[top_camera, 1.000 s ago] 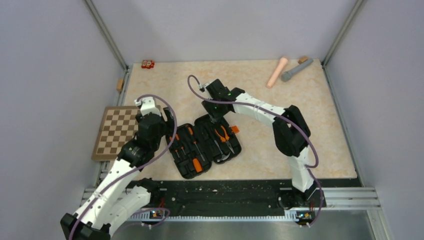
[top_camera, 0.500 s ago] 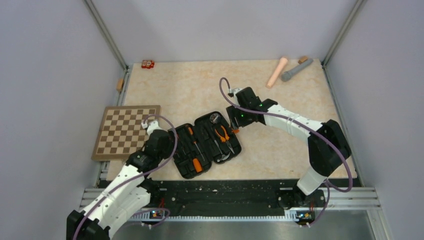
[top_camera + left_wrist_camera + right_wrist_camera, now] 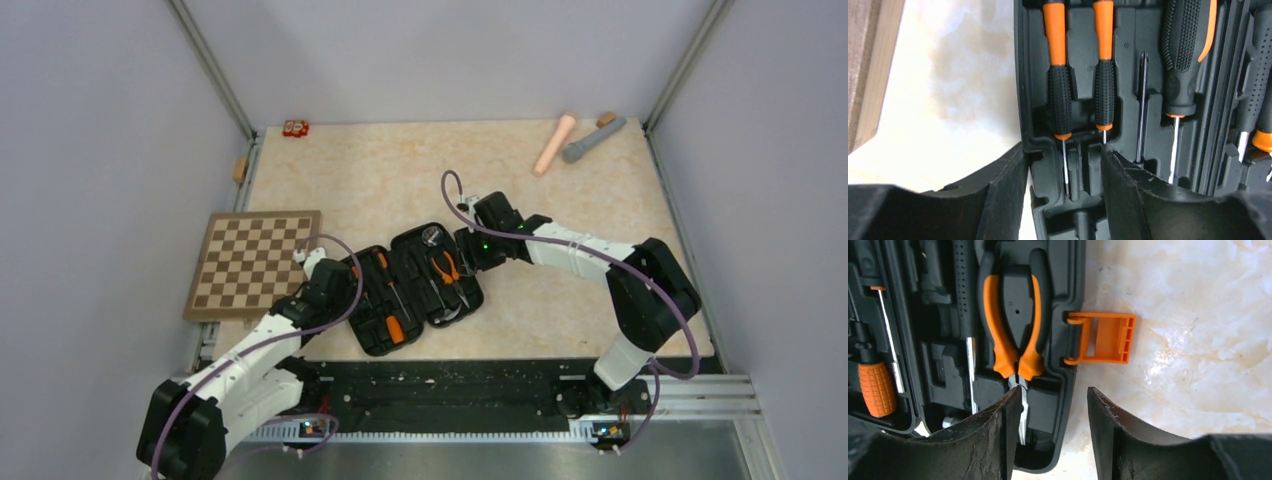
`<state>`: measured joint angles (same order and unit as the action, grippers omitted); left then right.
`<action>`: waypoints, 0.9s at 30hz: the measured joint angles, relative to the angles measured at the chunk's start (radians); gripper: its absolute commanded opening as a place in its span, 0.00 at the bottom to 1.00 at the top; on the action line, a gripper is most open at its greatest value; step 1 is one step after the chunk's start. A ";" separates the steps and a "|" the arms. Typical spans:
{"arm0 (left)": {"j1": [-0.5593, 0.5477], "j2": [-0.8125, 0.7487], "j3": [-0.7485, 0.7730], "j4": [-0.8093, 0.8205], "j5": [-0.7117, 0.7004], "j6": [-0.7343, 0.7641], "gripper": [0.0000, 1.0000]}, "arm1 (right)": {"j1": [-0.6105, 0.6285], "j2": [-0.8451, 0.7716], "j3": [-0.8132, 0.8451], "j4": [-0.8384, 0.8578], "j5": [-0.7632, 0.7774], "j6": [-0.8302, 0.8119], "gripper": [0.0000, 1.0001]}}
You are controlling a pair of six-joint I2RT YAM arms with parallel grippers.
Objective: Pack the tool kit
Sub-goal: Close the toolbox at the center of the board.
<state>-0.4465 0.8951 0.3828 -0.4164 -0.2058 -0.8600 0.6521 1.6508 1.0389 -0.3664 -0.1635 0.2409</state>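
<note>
CLOSING TIME: The open case (image 3: pixel 1075 280) lies flat by the near edge of the tabletop (image 3: pixel 400 170), left of its middle, its 2 halves filled with screwdrivers (image 3: pixel 1060 75) and pliers (image 3: pixel 1020 367). We see the left gripper (image 3: pixel 1063 155) spread astride the case's left rim and the right gripper (image 3: pixel 1053 395) spread astride the right rim, just beside the orange latch (image 3: pixel 1103 337). Neither looks clamped on anything. We judge folding the case shut to be the step in hand. To do it well, 1 finger should slip under a rim and swing that half over the hinge while the other arm steadies its side. Every tool should be seated and the latch kept clear.
</note>
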 measured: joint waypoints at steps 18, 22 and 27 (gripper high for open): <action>-0.008 -0.098 0.208 -0.059 0.045 0.077 0.33 | -0.020 0.029 -0.064 0.083 -0.031 0.037 0.43; -0.059 -0.066 0.287 -0.023 0.055 0.074 0.36 | -0.022 0.029 -0.071 0.094 -0.038 0.050 0.43; -0.158 0.012 0.358 0.100 0.092 0.061 0.37 | -0.022 0.029 -0.085 0.126 -0.064 0.071 0.43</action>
<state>-0.6044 0.9070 0.7406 -0.3164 -0.1143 -0.7990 0.6300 1.6802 0.9535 -0.2401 -0.2276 0.3119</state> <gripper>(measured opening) 0.363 0.431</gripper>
